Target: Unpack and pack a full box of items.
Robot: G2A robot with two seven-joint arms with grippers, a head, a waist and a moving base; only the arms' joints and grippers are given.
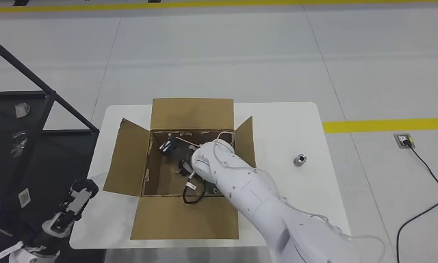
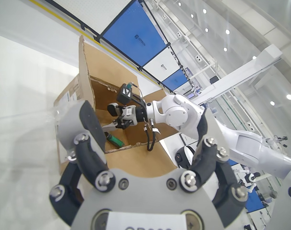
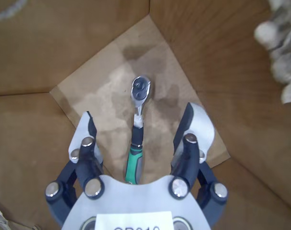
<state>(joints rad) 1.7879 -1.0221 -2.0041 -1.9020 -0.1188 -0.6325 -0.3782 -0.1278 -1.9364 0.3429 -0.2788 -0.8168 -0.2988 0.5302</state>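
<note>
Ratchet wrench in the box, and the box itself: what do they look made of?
Ratchet wrench: head and neck look like polished, probably chromed steel, going by the bright mirror-like glints. The handle looks like moulded plastic or rubber, matte green and grey. Box: plain brown corrugated cardboard, matte, with ragged torn edges and stained patches on its floor.

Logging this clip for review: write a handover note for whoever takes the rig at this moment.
Right gripper: open, inside the box, above the ratchet, not gripping it.
Left gripper: open, empty, by the table edge, apart from the box.
Things: the ratchet lies flat on the box floor; a small metal piece sits on the table beside the box.
Done: flaps open; the metal piece is out, it seems.
Left: close on the ratchet, lift it out, then repack.
</note>
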